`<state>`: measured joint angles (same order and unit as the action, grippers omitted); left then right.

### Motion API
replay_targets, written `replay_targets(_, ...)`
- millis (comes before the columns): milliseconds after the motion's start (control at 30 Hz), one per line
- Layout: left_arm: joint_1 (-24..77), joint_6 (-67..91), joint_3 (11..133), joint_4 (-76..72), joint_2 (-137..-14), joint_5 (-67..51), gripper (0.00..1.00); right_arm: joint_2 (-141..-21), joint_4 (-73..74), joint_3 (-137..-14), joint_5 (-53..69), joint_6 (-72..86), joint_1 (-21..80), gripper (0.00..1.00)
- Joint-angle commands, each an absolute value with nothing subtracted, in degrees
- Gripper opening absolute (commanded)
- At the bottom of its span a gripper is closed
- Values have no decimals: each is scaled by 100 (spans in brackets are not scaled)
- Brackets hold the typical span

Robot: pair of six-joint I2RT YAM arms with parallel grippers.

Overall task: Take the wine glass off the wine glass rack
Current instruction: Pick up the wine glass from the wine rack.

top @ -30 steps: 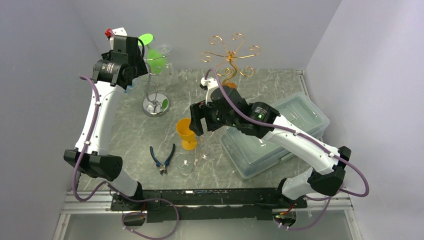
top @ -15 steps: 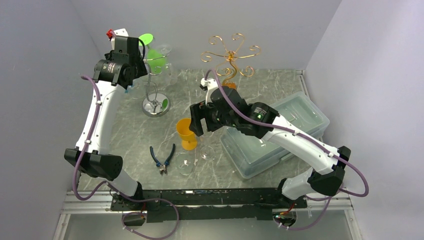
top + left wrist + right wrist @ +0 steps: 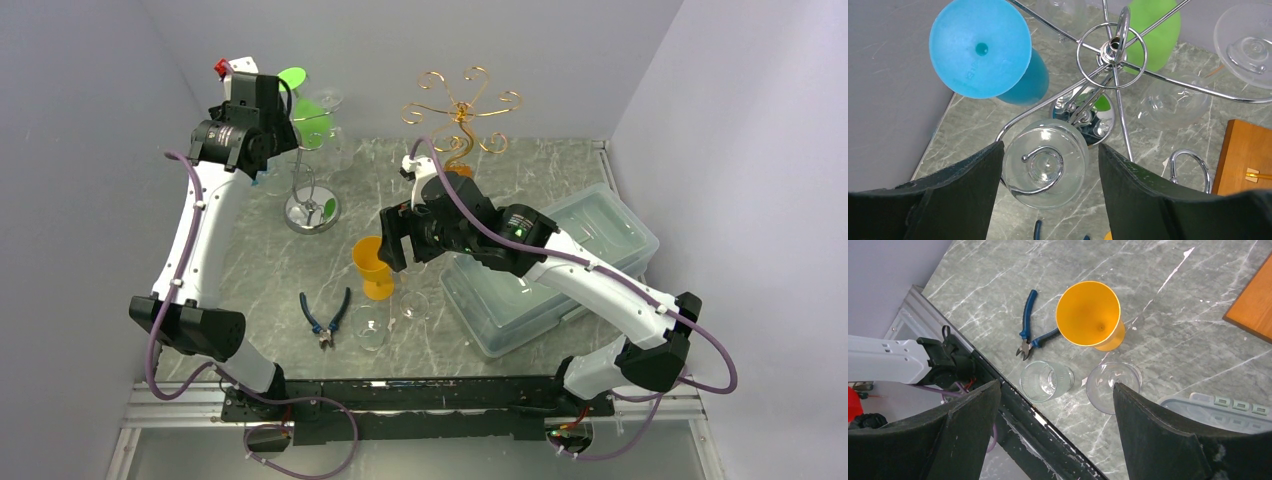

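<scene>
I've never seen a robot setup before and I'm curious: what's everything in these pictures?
wine glass rack: one, chrome, back left.
blue glass: one, hanging on it.
green glass: one, hanging on it.
hanging clear glasses: at least three, same rack.
gold rack: one, wire, back centre.
goblet: one, orange, upright, mid-table.
standing clear glasses: two, near front edge.
pliers: one, blue handles, beside those.
lidded box: one, clear plastic, right.
left gripper: black, open around a hanging clear glass.
right gripper: black, open above the standing glasses.

The left gripper has edged slightly rightward at the wine glass rack.
</scene>
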<state>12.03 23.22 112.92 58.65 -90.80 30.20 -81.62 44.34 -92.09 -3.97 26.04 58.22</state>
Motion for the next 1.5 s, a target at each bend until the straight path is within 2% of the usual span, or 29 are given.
replay_targets(0,1187,2382,11211,5801,-8991,2964,75,-7975,4130,-9202,-385,2654,5803,86)
replay_targets(267,1187,2364,11212,5739,-8852,2927,74,-7997,4105,-9202,-378,2654,5801,85)
replay_targets(733,1187,2286,11154,5660,-8867,2856,64,-8051,4075,-9226,-288,2681,5801,85)
replay_targets(900,1187,2226,11165,5621,-8893,2853,56,-8055,4078,-9246,-277,2689,5801,85)
replay_targets(1133,1187,2102,11435,5651,-8926,2832,36,-8060,4087,-9281,-286,2685,5801,85)
replay_targets(1467,1187,2092,11613,5736,-8763,2853,28,-8077,4061,-9281,-293,2705,5801,85)
